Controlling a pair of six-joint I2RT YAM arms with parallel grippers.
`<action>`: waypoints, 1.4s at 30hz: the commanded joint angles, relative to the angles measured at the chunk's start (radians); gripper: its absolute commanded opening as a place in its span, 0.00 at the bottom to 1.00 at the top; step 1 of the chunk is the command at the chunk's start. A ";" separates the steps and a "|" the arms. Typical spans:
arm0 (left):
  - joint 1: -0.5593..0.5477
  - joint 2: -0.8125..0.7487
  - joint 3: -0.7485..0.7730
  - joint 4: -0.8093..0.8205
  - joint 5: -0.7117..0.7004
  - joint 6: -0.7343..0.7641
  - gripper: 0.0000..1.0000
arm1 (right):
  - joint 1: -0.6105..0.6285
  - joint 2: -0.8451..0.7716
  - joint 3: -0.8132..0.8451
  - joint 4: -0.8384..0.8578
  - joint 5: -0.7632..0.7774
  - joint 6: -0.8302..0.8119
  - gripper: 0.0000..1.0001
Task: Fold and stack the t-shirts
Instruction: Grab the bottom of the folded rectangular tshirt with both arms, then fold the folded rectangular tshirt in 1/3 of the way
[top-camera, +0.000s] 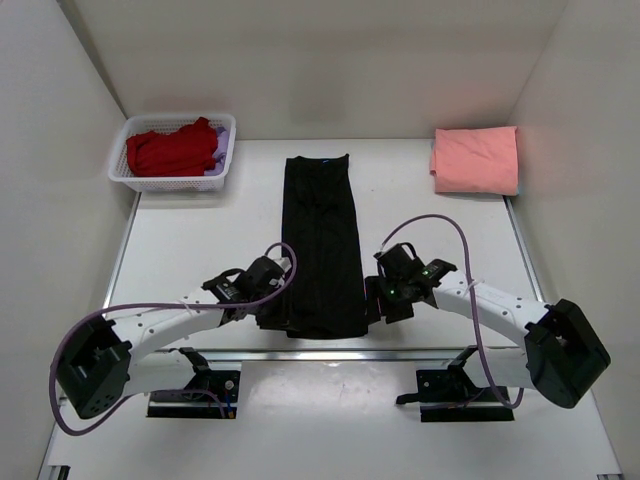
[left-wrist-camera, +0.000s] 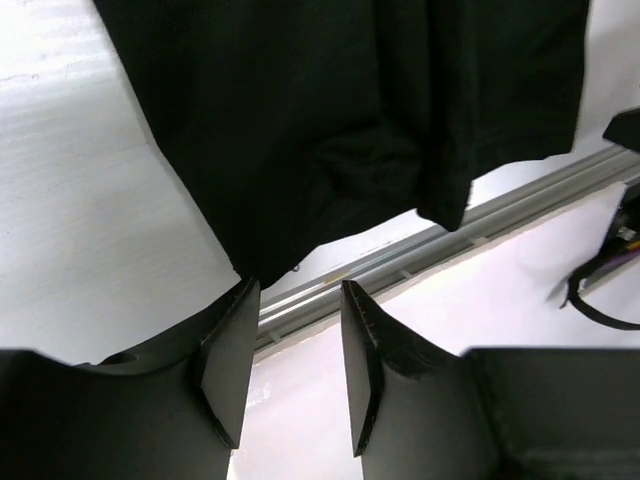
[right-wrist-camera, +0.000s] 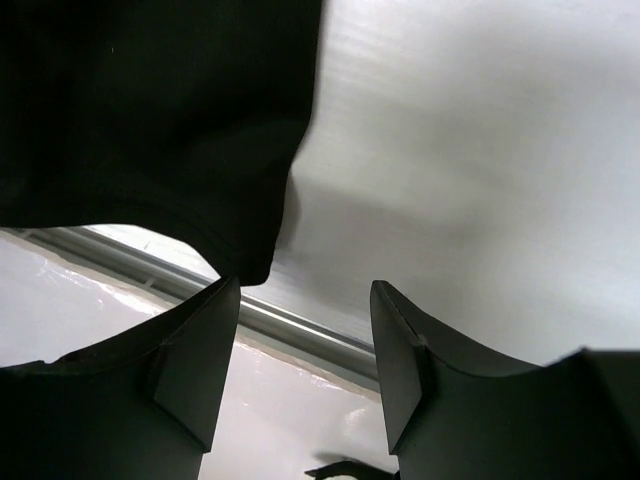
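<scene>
A black t-shirt (top-camera: 322, 240) lies folded into a long narrow strip down the middle of the table, its small blue neck label at the far end. My left gripper (top-camera: 272, 300) sits at the strip's near left corner and is open, nothing between its fingers. In the left wrist view the black t-shirt (left-wrist-camera: 340, 120) lies just beyond the left gripper (left-wrist-camera: 298, 292). My right gripper (top-camera: 376, 300) is open at the near right corner. The black t-shirt (right-wrist-camera: 150, 110) ends just past the right gripper (right-wrist-camera: 305, 290). A salmon-pink t-shirt (top-camera: 476, 160) lies folded at the far right.
A white lattice basket (top-camera: 122, 172) at the far left holds a red t-shirt (top-camera: 172, 150) over a lilac one (top-camera: 222, 150). A metal rail (top-camera: 330, 351) runs along the table's near edge. White walls close in on both sides.
</scene>
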 joint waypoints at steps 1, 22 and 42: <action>-0.020 0.008 0.001 0.007 -0.029 -0.018 0.51 | 0.021 -0.001 -0.024 0.075 -0.041 0.050 0.52; 0.012 0.049 -0.103 0.041 -0.018 0.013 0.01 | 0.087 0.102 -0.070 0.192 -0.187 0.086 0.00; 0.314 0.029 0.115 -0.010 0.178 0.127 0.00 | -0.091 0.159 0.247 -0.047 -0.386 -0.017 0.00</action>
